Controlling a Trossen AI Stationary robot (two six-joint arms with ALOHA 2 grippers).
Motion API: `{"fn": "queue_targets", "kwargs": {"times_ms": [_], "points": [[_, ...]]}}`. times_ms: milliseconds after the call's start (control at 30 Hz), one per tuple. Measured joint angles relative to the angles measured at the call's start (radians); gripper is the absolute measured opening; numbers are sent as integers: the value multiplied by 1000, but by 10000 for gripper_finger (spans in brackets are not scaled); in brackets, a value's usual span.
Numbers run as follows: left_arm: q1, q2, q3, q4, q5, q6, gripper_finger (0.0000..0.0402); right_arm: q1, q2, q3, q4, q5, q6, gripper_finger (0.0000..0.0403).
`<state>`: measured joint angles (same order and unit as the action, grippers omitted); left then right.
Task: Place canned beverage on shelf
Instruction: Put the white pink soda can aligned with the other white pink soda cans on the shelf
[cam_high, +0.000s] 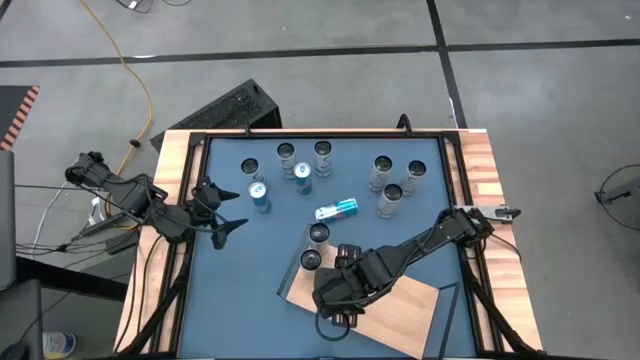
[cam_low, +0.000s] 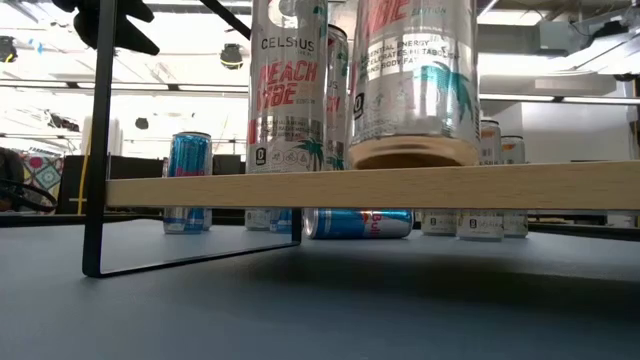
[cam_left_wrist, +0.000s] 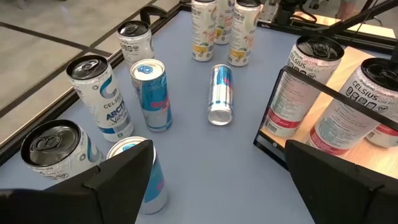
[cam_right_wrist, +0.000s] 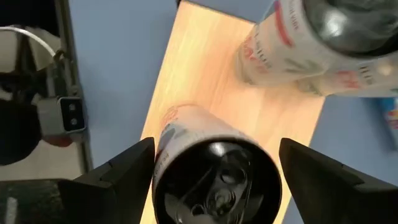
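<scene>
The shelf (cam_high: 400, 310) is a light-wood board on a black frame, standing at the table's near side. Two Celsius cans (cam_high: 319, 235) (cam_high: 311, 261) stand upright on its left end. A third can (cam_right_wrist: 214, 177) stands upright on the board beneath my right gripper (cam_right_wrist: 216, 180). That gripper points down, open, with one finger on each side of the can. In the high view the gripper (cam_high: 338, 298) hides this can. My left gripper (cam_left_wrist: 217, 186) waits open above the table's left side (cam_high: 226, 226), holding nothing. My right gripper has its fingers (cam_right_wrist: 134, 171) close beside the top of the can's wall (cam_right_wrist: 163, 140), coming from above. Whether they touch the wall I cannot tell. The can stands upright with its base on the shelf board (cam_right_wrist: 199, 68).
Several loose cans stand on the blue table near its far edge, a group left of centre (cam_high: 286, 153) and a group to the right (cam_high: 391, 198). A blue can (cam_high: 336, 209) lies on its side between them. The shelf's right half is bare wood.
</scene>
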<state>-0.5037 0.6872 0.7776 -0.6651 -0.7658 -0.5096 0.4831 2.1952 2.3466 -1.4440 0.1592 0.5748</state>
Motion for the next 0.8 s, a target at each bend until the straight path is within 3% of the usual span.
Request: {"fn": "queue_targets", "kwargs": {"times_ms": [300, 800], "points": [[0, 0, 0, 0, 0, 1, 348, -45, 0, 9, -13, -112, 67, 327], [0, 0, 0, -9, 0, 1, 348, -42, -27, 9, 9, -67, 72, 327]]}}
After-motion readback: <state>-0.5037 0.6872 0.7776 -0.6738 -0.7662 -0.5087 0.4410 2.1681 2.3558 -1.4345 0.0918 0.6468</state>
